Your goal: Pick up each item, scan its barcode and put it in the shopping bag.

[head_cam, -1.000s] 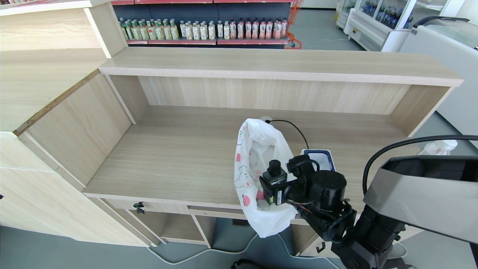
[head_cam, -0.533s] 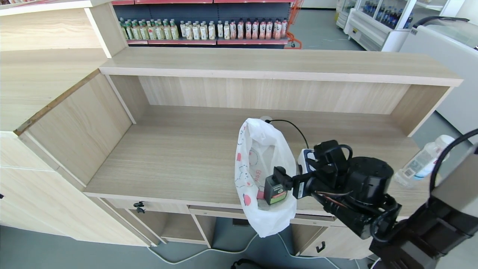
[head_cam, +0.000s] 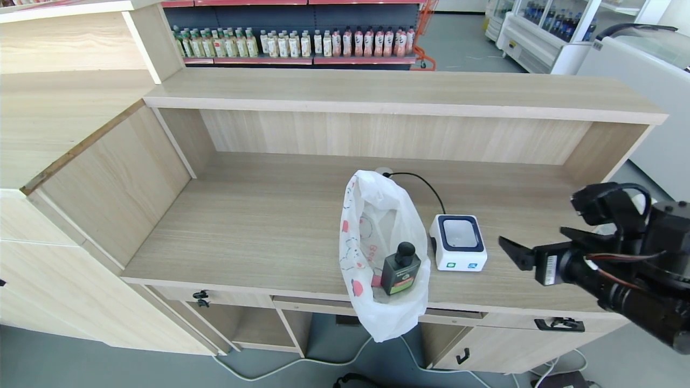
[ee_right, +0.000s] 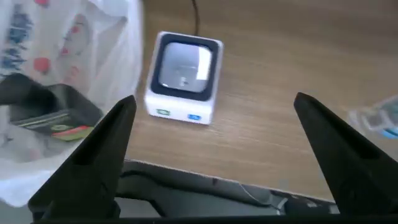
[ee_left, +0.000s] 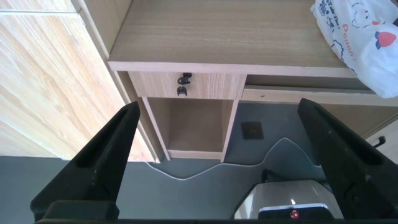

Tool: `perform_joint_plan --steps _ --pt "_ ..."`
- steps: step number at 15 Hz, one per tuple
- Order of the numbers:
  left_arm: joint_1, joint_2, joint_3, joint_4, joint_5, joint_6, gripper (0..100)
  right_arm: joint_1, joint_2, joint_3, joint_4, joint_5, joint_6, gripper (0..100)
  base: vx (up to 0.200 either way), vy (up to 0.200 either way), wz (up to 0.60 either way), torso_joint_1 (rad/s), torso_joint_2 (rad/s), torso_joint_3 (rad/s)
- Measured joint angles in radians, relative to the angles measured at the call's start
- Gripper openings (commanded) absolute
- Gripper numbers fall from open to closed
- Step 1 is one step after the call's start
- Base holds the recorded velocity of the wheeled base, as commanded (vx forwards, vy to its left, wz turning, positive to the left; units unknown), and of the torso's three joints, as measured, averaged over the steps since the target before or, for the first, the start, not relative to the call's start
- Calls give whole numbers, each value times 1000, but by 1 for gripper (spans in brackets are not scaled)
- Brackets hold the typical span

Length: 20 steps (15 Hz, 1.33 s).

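Bottle (head_cam: 401, 269) upright in bag (head_cam: 356, 242), head view

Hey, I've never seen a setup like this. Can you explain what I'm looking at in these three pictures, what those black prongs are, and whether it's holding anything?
This is a two-armed robot at a wooden shop counter. The large picture comes from a camera on its head, looking down. The two smaller ones come from cameras on its wrists, so the black prongs at their sides are each arm's own pincer fingers. The left gripper is raised higher than the counter top, facing its front edge, open and empty. The right gripper is over the counter's right side, also open and empty. On the counter sits a white shopping bag with a dark bottle standing in it. Beside the bag is a small white barcode scanner on a cable.
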Motion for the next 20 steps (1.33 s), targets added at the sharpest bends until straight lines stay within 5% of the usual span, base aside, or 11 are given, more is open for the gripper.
perform_joint_plan --steps 3,7,11,20 --pt "0 0 0 0 0 0 100 -100 -154 22 203 -210 30 100 0 0 0 0 0 0" --pt "0 0 0 0 0 0 100 -102 -239 29 307 -479 84 100 0 0 0 0 0 0" --pt "0 0 0 0 0 0 100 -29 -348 16 322 -318 126 100 0 0 0 0 0 0" --pt "0 0 0 0 0 -1 100 -64 -529 105 328 -245 -14 100 0 0 0 0 0 0"
